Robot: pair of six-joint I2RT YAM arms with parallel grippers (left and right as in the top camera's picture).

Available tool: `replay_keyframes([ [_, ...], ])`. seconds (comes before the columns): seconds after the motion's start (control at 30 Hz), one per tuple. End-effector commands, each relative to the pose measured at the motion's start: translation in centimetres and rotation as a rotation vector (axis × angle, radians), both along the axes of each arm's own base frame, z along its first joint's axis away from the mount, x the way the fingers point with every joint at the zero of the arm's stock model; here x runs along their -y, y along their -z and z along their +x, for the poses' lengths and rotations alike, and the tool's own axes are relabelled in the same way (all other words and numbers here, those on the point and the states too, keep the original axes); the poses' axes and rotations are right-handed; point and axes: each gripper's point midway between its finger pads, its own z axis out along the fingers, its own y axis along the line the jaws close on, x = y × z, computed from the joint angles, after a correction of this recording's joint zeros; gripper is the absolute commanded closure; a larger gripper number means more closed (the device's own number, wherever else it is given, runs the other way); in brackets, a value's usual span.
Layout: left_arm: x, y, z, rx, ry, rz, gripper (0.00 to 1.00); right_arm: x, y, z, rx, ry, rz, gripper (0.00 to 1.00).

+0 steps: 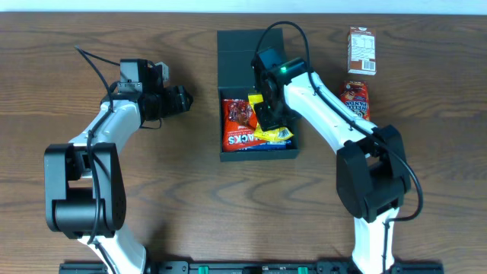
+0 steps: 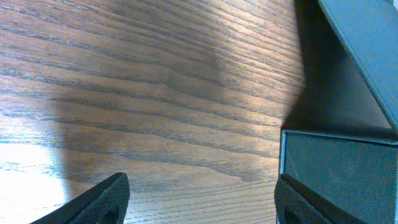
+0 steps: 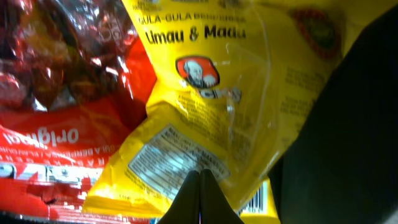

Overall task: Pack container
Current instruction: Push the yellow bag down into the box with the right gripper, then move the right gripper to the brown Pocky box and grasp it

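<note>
Container (image 1: 259, 156) sits mid bench (image 1: 91, 30), lid flap back for loading. Right end effector (image 3: 200, 190) is pinched on the yellow packet (image 3: 211, 93), holding it inside beside the red packet (image 3: 74, 93). Left end effector (image 2: 202, 186) hangs wide and empty just beside the container, likely keeping clear.

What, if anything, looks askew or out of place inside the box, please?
Only the yellow Limau & Madu candy packet: it lies crooked in the black box, overlapping the red snack packet rather than flat beside it. Nothing looks spilled or torn.
</note>
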Motion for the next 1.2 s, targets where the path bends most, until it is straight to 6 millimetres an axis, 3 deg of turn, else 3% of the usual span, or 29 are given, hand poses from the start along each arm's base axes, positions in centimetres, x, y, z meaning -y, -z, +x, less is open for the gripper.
replay_keyframes([
  [0.0, -0.3, 0.5, 0.1, -0.010, -0.003, 0.001, 0.24, 1.2, 2.1, -0.3, -0.026, -0.004, -0.044, 0.98],
  [0.2, -0.2, 0.5, 0.0, -0.013, -0.003, 0.000, 0.24, 2.0, 5.1, -1.5, -0.065, -0.003, -0.064, 0.98],
  [0.37, -0.3, 0.5, 0.0, -0.013, -0.003, 0.001, 0.24, 1.3, 4.3, -0.3, -0.023, -0.003, -0.042, 0.98],
  [0.47, -0.3, 0.5, 0.0, -0.013, -0.003, 0.001, 0.24, 0.3, 1.8, 1.7, 0.037, -0.014, -0.013, 0.98],
  [0.6, -0.2, 0.5, 0.0, -0.013, -0.003, 0.000, 0.25, -0.4, -5.8, 6.3, 0.211, -0.013, 0.039, 0.99],
  [0.67, -0.2, 0.5, 0.0, -0.013, -0.003, 0.000, 0.25, 2.3, -9.4, 9.3, 0.341, 0.049, -0.032, 0.98],
  [0.73, -0.2, 0.5, 0.0, -0.013, -0.003, 0.000, 0.25, 6.3, -11.3, 11.6, 0.417, 0.113, -0.103, 0.99],
  [0.9, 0.1, 0.4, 0.0, -0.013, 0.006, -0.017, 0.25, 15.2, -10.7, 14.3, 0.428, 0.278, -0.123, 0.97],
  [0.97, 0.1, 0.4, 0.0, -0.012, 0.006, -0.017, 0.25, 19.0, -10.7, 15.8, 0.473, 0.350, -0.114, 0.89],
  [1.0, 0.1, 0.4, 0.0, -0.012, 0.006, -0.017, 0.25, 21.2, -10.9, 16.9, 0.514, 0.395, -0.110, 0.73],
  [1.1, 0.1, 0.4, 0.0, -0.012, 0.006, -0.017, 0.25, 23.8, -11.4, 19.3, 0.600, 0.427, -0.059, 0.11],
  [1.13, 0.1, 0.4, 0.0, -0.012, 0.007, -0.017, 0.25, 24.2, -11.6, 20.3, 0.637, 0.421, -0.036, 0.01],
  [1.17, 0.1, 0.4, 0.0, -0.012, 0.006, -0.017, 0.25, 24.6, -11.7, 21.1, 0.668, 0.423, -0.029, 0.01],
])
